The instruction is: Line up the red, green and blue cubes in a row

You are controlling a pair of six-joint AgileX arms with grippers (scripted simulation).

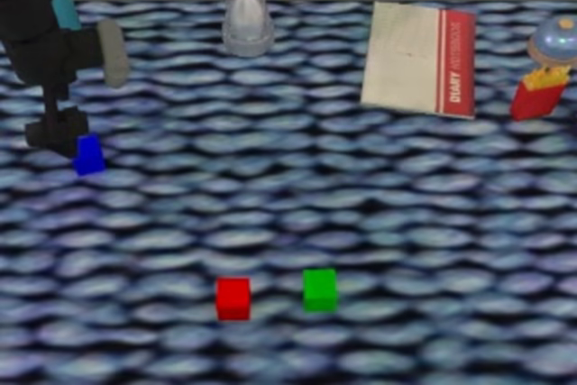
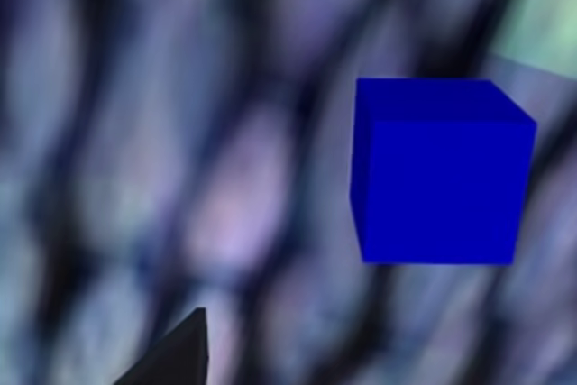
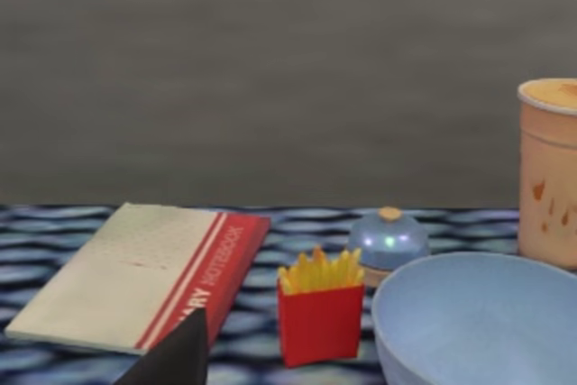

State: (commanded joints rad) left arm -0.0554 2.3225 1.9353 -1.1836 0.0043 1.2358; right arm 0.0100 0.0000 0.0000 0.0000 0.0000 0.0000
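We counted three cubes, one of each colour. The blue cube (image 1: 88, 154) sat at the table's left side, well apart from the other two, and in our left wrist view (image 2: 440, 171) it lay whole on the patterned cloth (image 1: 361, 196), with nothing touching it there. The red cube (image 1: 233, 298) and the green cube (image 1: 319, 288) stood near each other toward the near edge, red to the left, a gap between them.

Our left gripper (image 1: 56, 131) hung just beside the blue cube, on its left; from above its dark body overlapped the cube's edge, and we could not tell how wide its claw stood, since only one dark fingertip (image 2: 176, 356) showed in the wrist view.

Our right arm was out of the top view, and its claw we could not judge either, as only one fingertip (image 3: 171, 354) showed.

Along the far side we saw one hourglass (image 1: 247, 6), cut off at the top, one white notebook (image 1: 417, 59) with a red spine, and one fries toy (image 1: 539, 91) before a bluish dome (image 1: 554, 42). The right wrist view added one pale blue bowl (image 3: 478, 322) and one orange cup (image 3: 548, 185), both cut off.
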